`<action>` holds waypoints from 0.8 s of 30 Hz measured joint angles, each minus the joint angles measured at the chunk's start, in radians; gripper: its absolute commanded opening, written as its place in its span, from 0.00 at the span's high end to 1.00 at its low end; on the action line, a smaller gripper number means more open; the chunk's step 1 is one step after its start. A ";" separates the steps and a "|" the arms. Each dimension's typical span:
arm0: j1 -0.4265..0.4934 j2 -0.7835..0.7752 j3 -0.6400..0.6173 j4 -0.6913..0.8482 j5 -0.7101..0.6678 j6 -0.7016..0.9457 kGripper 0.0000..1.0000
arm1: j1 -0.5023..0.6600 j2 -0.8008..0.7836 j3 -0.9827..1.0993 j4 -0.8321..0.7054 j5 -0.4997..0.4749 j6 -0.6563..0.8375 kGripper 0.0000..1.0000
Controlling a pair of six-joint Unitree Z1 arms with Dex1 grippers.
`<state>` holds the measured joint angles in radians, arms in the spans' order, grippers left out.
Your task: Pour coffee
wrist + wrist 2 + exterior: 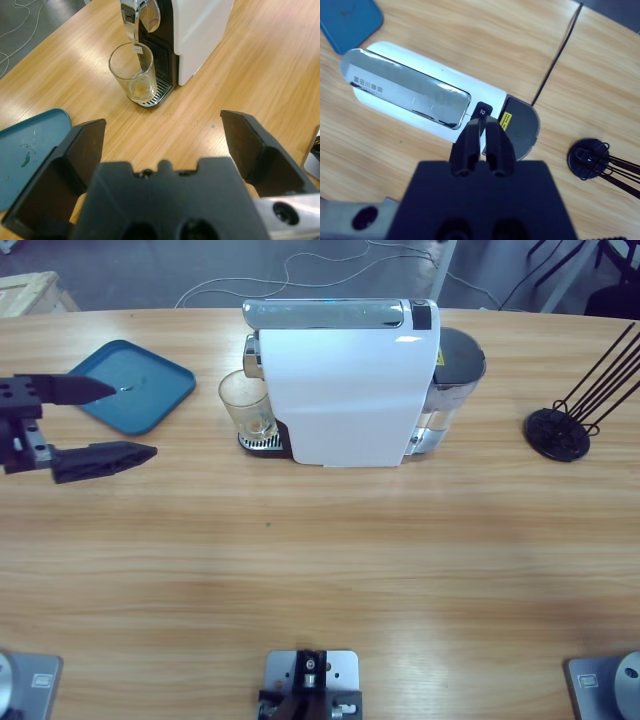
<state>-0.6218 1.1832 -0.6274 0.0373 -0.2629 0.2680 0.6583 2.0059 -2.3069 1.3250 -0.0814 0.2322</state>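
So there is no coffee visible in the glass (pixel 246 403), which sits on the drip grate under the white coffee machine (pixel 345 390) spout. The left gripper (pixel 108 420) hangs wide open, well apart from the glass, beside the blue tray (pixel 160 390). The right gripper (pixel 482 145) is pinched closed above the machine's top.

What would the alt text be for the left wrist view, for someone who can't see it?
The left gripper, jaws wide open, faces a clear glass with no visible coffee, standing on the drip grate under the spout of the white coffee machine. A blue tray lies at the left on the wooden table.
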 measured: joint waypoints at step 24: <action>0.000 0.030 0.000 -0.005 0.016 0.000 0.00 | 0.000 0.059 0.023 0.000 0.011 -0.024 1.00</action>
<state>-0.6215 1.2132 -0.6274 0.0328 -0.2474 0.2680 0.6583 2.0651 -2.2839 1.3251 -0.0703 0.2086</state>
